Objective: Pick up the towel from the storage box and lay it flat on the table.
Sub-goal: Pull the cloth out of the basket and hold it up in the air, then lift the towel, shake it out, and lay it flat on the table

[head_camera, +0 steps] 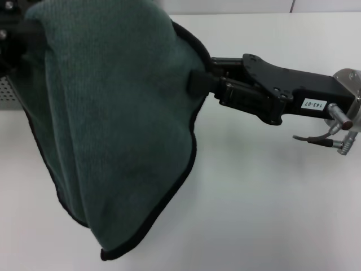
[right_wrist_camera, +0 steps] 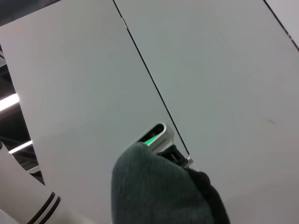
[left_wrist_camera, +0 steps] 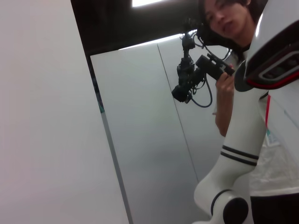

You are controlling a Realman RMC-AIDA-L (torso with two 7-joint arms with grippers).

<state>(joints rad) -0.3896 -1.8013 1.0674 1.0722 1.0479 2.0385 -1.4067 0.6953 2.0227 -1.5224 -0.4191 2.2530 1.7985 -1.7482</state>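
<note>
The dark teal-green towel (head_camera: 113, 124) with black edging hangs in the air above the white table (head_camera: 265, 192), filling the left half of the head view. My right gripper (head_camera: 197, 82) is closing on the towel's right edge. My left gripper (head_camera: 25, 31) holds the towel's upper left corner at the top left; the cloth hides its fingers. A fold of the towel also shows in the right wrist view (right_wrist_camera: 159, 191). A bit of the storage box (head_camera: 7, 93) with small round holes shows at the left edge, behind the towel.
The left wrist view points up at wall panels, a person with a camera (left_wrist_camera: 196, 74) and the robot's white body (left_wrist_camera: 243, 158). The right wrist view shows wall panels and a small metal fitting (right_wrist_camera: 156, 135).
</note>
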